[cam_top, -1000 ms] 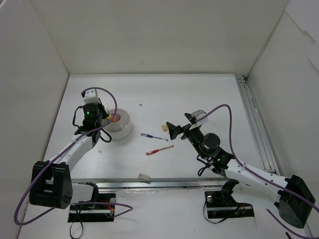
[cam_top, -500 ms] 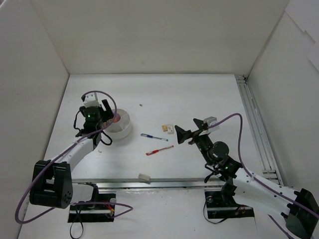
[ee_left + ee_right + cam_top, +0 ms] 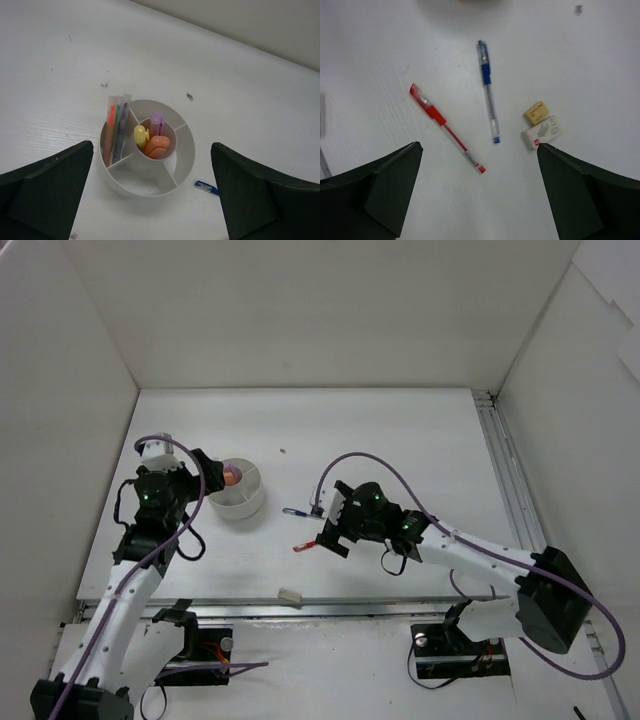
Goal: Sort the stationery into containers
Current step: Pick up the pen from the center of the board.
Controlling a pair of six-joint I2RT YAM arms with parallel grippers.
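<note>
While beside blue pen [image 3: 487, 90], erasers [image 3: 542, 132]

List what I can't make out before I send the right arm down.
Top view: the right arm covers the cream eraser, white eraser and most of the red pen and one end of the blue pen.
Left wrist: the blue pen vanishes behind one of its fingers.
Right wrist: the white eraser's print is blurred.

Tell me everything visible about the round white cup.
The cup is round, white, plastic-looking, upright on the table, with a centre well ringed by divided outer compartments. Three short markers, yellow, orange and lilac, stand in the well; thin pens stand in one outer compartment; the others look empty. Nothing else touches it.
</note>
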